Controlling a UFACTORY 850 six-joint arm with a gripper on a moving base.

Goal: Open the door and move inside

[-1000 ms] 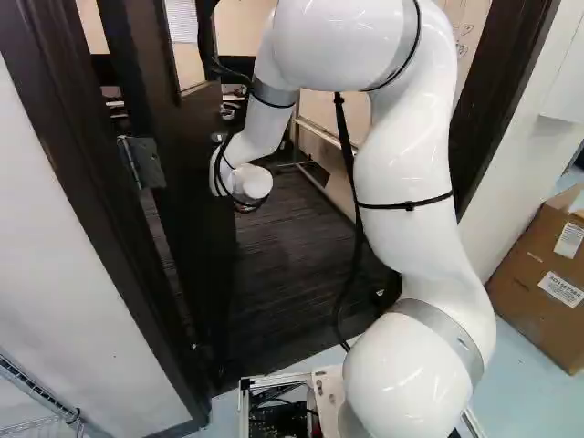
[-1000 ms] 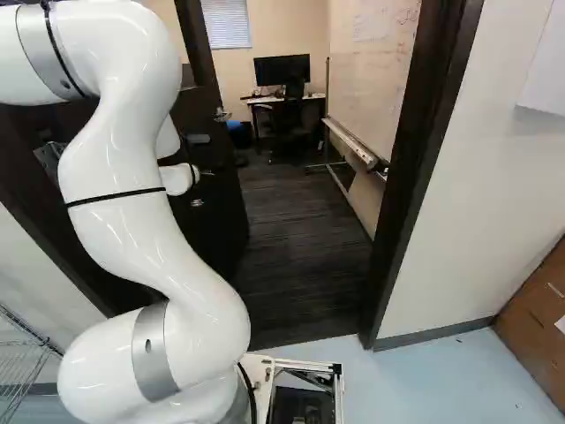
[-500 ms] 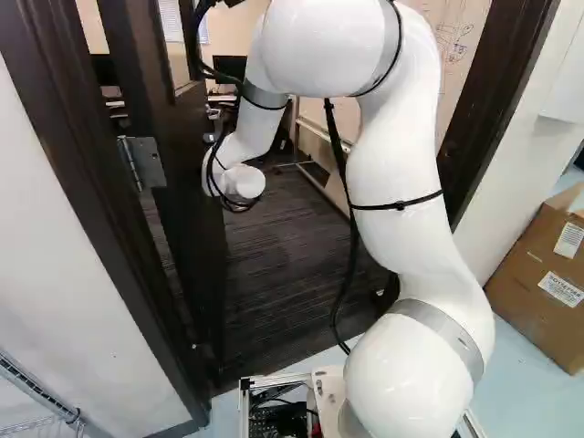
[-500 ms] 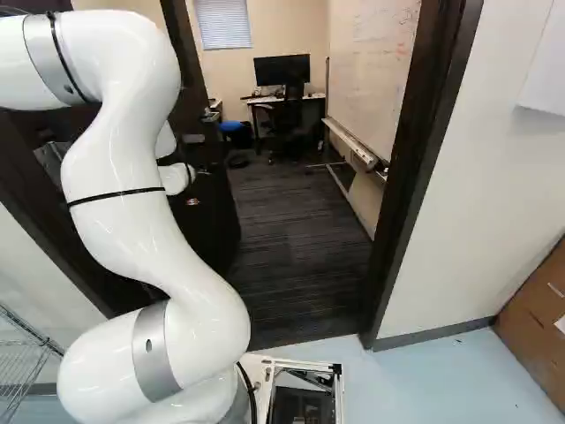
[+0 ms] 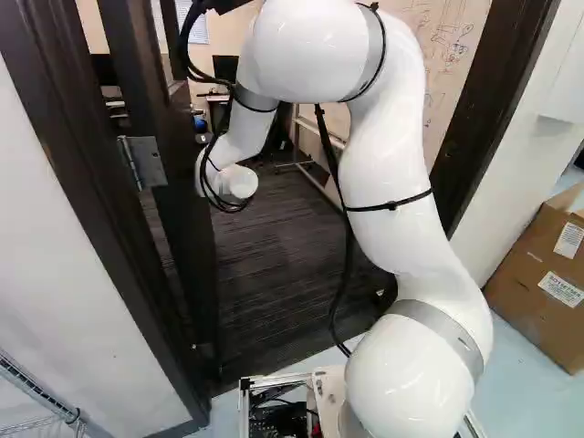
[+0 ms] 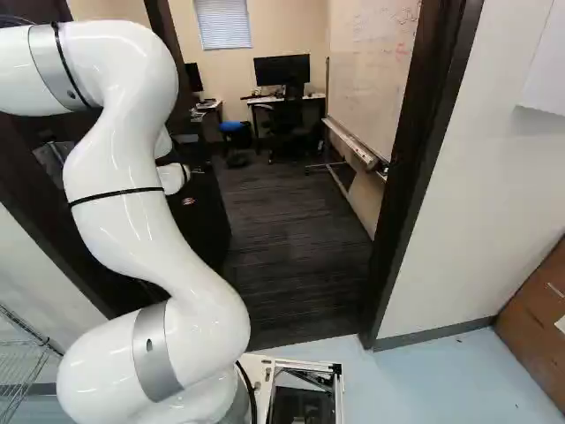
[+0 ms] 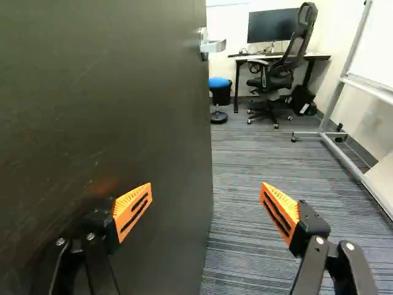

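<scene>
Door (image 7: 123, 110) open: one handle (image 7: 215, 46), two monitors (image 6: 282, 70).

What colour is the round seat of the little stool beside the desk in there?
Bright blue; the wrist view shows it best.

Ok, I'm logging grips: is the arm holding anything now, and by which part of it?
Nothing is held: the pincer stands open, one finger beside the door, and the lever handle lies ahead, beyond both fingertips.

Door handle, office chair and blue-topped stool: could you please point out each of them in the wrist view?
Door handle (image 7: 215, 46): wrist view, on its lever.
Office chair (image 7: 280, 80): wrist view, on its seat.
Blue-topped stool (image 7: 219, 82): wrist view, on its blue seat.
</scene>
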